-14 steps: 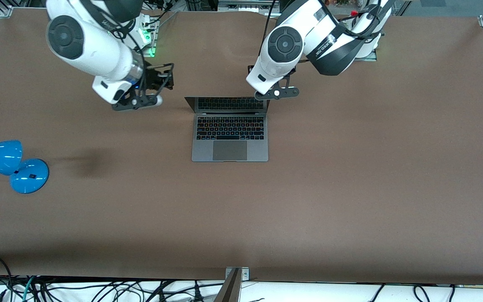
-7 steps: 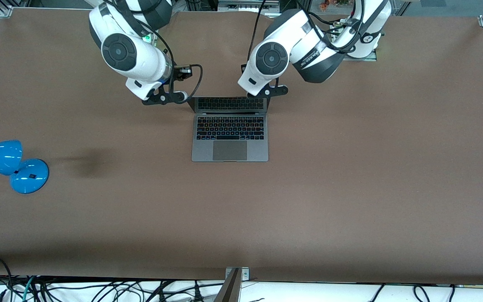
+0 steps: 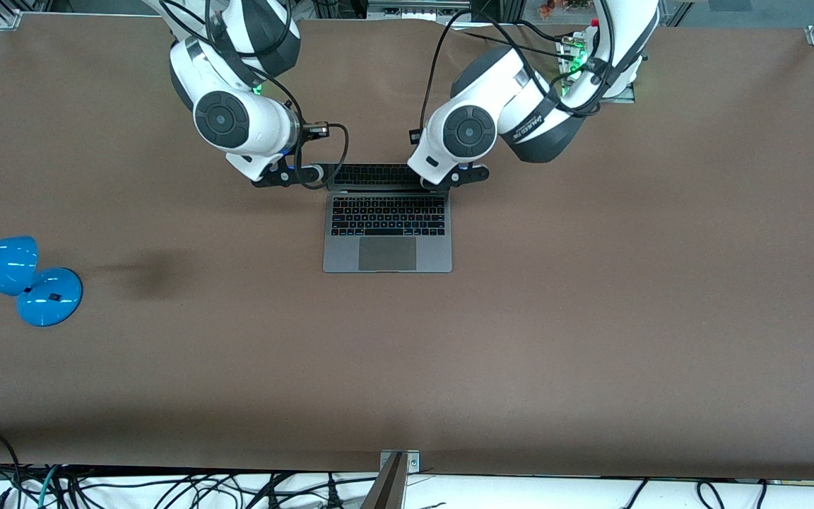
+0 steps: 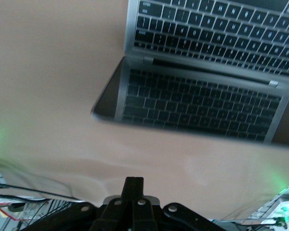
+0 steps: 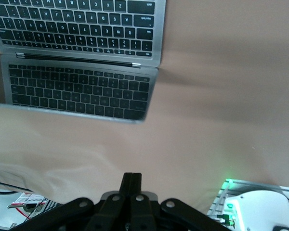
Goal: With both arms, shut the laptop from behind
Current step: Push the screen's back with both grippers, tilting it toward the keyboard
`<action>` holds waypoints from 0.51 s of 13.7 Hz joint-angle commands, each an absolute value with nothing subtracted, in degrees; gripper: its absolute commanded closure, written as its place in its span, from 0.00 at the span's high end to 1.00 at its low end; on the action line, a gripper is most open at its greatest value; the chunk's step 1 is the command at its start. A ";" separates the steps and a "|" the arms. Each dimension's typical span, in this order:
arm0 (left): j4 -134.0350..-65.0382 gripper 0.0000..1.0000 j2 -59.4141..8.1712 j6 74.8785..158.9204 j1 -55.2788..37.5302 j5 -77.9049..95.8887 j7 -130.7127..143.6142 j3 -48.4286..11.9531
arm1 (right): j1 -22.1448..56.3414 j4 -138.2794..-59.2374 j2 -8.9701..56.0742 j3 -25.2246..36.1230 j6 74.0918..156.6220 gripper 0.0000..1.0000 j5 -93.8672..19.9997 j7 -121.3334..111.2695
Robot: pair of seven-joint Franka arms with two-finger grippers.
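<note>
I see the laptop (image 3: 387,223) open near the middle of the table (image 3: 591,297), toward the robots' end of it — a slim grey metal slab with matte black keys, a large smooth trackpad nearest the front camera, and a glossy dark screen that mirrors the keyboard in both wrist views (image 4: 197,103) (image 5: 79,91). The lid stands up, its top edge just under the two wrists.

The right gripper (image 3: 281,177) sits over the lid's corner toward the right arm's end of the table; in its own wrist view (image 5: 131,185) I read the two black fingers pressed together with no gap. The left gripper (image 3: 460,177) sits over the lid's other corner, and its fingers (image 4: 133,190) likewise look closed flat against each other, gripping nothing.

The table is covered in a dull brown, felt-like sheet, faintly creased. A glossy blue desk lamp (image 3: 18,279) with a round base rests well apart from the laptop, at the right arm's end. Black cables (image 3: 167,488) tangle along the edge nearest the front camera — aluminium frame posts mark the corners by the bases.
</note>
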State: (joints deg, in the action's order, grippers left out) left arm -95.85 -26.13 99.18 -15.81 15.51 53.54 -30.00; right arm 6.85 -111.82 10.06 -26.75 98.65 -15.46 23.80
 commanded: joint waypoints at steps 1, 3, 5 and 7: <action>-91.33 0.00 -29.78 99.49 -15.56 16.70 52.56 -28.57 | 8.17 -112.59 11.24 -26.89 102.12 0.00 -17.40 23.90; -89.57 0.00 -31.63 99.58 -15.64 16.44 52.65 -27.95 | 8.17 -112.59 12.21 -26.89 105.02 0.00 -17.40 23.65; -87.64 0.00 -33.30 99.58 -15.91 15.56 52.91 -27.51 | 8.17 -112.50 12.39 -26.81 107.22 0.00 -17.40 23.38; -86.49 0.00 -34.45 99.58 -15.91 14.33 53.00 -27.42 | 8.09 -112.24 12.66 -26.72 109.41 0.00 -17.31 23.29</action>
State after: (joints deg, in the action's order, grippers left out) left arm -89.71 -32.11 100.14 -15.44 15.48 53.50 -27.60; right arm 8.28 -111.92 13.15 -26.71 107.54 -16.13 23.81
